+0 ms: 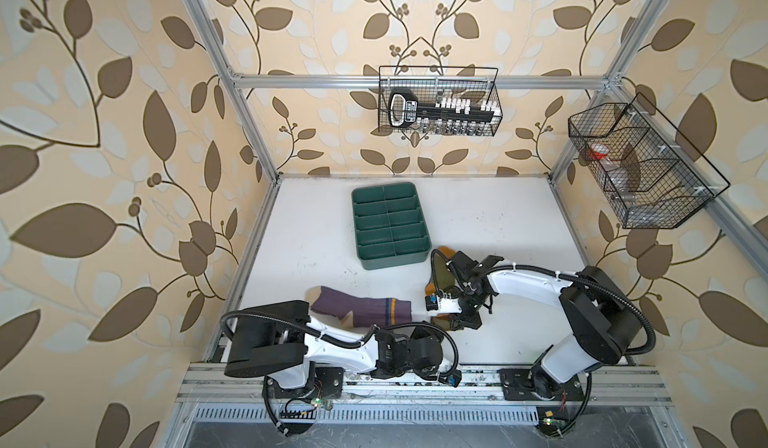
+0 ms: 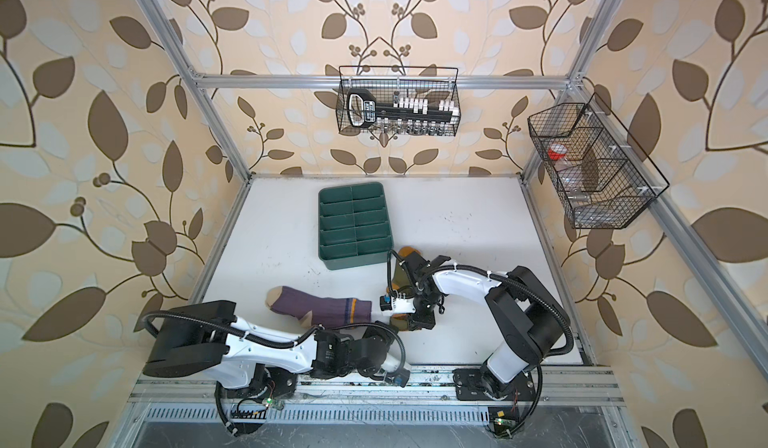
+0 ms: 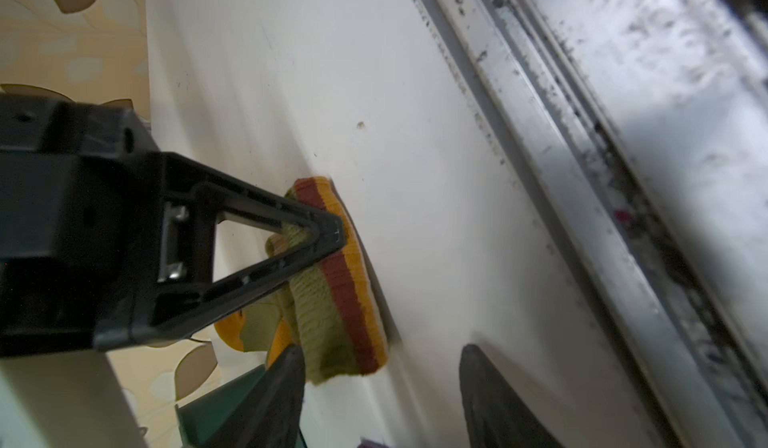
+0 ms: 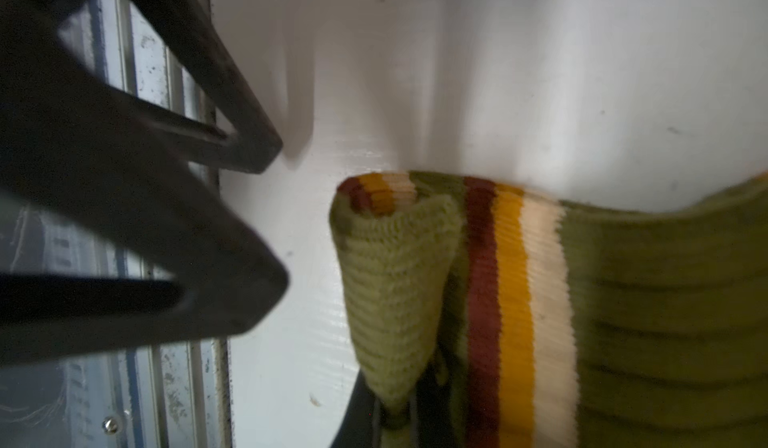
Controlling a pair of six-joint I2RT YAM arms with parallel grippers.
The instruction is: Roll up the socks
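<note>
Ribbing on olive sock (image 4: 644,300) w/ striped cuff folded, purple sock (image 1: 353,307) flat, left hand (image 3: 381,354) apart, right hand (image 3: 332,234) together on olive sock

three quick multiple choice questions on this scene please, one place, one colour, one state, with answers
1. Where is the purple sock? A in the green tray; B flat on the table; C in a wire basket.
2. On the olive sock, which stripe runs between dark red and cream? A mustard; B blue; C pink.
3. The left gripper's fingers are: A shut on the purple sock; B shut on the tray rim; C apart.
Answers: B, both top views show it lying on the white surface; A, the right wrist view shows the stripes close up; C, the left wrist view shows a gap between them.
</note>
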